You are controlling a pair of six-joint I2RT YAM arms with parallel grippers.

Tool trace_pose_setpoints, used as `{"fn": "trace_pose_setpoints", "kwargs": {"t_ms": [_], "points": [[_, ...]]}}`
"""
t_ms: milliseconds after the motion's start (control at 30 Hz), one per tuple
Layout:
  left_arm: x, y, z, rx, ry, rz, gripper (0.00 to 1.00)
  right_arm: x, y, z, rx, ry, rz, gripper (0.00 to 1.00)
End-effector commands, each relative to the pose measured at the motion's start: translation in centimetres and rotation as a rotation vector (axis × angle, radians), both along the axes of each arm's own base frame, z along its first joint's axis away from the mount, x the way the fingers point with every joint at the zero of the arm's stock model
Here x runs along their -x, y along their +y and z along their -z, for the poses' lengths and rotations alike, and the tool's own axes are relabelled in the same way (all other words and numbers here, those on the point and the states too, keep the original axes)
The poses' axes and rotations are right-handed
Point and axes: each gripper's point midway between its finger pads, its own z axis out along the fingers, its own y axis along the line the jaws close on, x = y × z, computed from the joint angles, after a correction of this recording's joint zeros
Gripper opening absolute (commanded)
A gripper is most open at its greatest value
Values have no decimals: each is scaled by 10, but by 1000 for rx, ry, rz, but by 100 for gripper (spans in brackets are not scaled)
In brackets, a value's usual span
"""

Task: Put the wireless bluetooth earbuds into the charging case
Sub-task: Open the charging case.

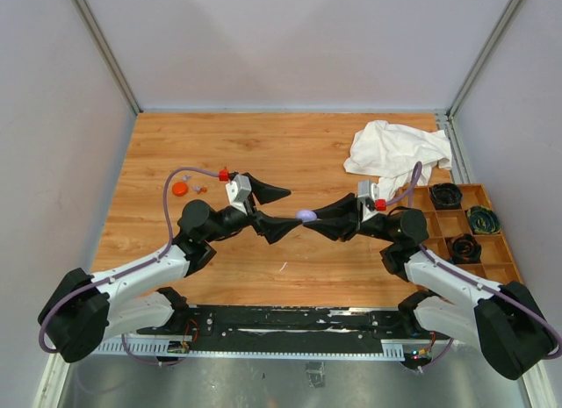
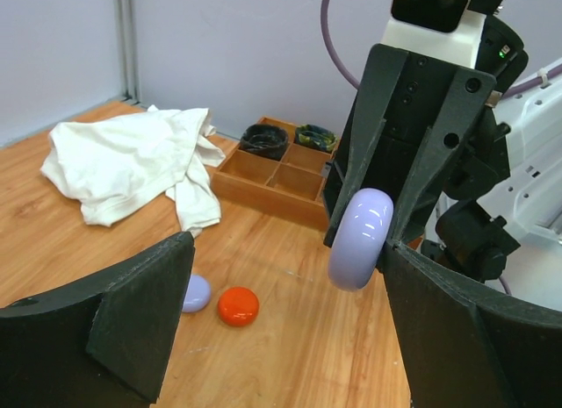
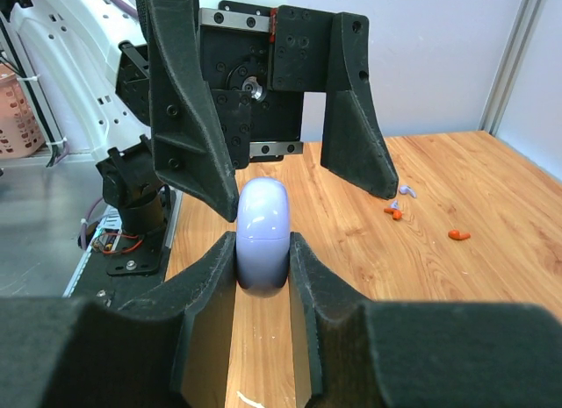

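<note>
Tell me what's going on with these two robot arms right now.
The right gripper is clamped on a lavender charging case and holds it off the table, about midway between the two arms. The left gripper faces it, open, with its fingers spread to either side of the case. The earbuds lie loose on the wood, so none is in the case yet.

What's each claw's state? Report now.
Left claw: open, holding nothing.
Right claw: closed on the rounded lavender plastic case.
</note>
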Motion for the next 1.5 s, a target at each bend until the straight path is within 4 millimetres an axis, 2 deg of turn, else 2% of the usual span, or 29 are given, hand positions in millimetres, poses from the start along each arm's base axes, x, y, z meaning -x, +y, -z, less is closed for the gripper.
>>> {"fn": "trace_pose_setpoints", "kwargs": {"t_ms": [0,167,367,600,1000,1233,1333,1467], "points": [[-13,5,-19,33,-24,-66,93,11,-2,-9,-26,-58,-35,8],[-14,7,-23,40,-23,-84,93,11,-2,-8,-24,-54,-45,8],[5,1,-22,23,-58,27,91,8,-2,-9,-31,-47,-27,8],[20,-5,-13,-24,-100,121,64,11,-2,-10,-30,-49,-41,9],[30,-13,-9,-55,-96,215,37,15,-1,-11,-28,-54,-67,9],[30,-14,-10,-58,-85,219,12,14,-1,-7,-21,-50,-65,14],[31,-12,-11,-54,-89,214,6,14,-1,-6,-17,-52,-65,18],[31,-11,-13,-52,-92,209,4,13,0,-4,-4,-50,-62,23]]}}
